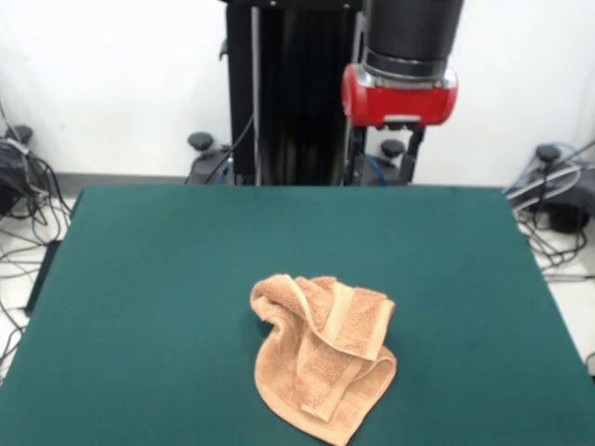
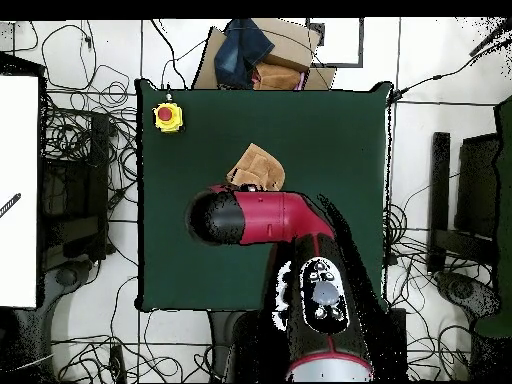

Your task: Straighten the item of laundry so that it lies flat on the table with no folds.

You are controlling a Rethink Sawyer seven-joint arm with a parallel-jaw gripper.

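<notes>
Towel lay crumpled on the green table, toward the near edge in the front view and a little right of the middle. It was bunched into a loose heap, with one banded edge folded over the top and running diagonally down the pile, and a rounded lump at its far left. In the overhead view only part of it showed, just beyond the arm's red and black end, which covered the rest.

It looked like soft terry: light, limp and not slippery, so I judged it would drape and drag along the cloth-like top without sliding freely. Nothing about it seemed fragile. The best hold was probably a free corner or the raised banded edge on top of the heap, where a pinch could take one layer only; grabbing the middle would likely lift several layers together and leave the folds in.

The arm hung high above the far side of the table in the front view, where its red collar, black housing and two dark gripper fingers were visible. The gripper itself was open.

A yellow box with a red button sat near one table corner. No brand, label or readable writing showed anywhere.
</notes>
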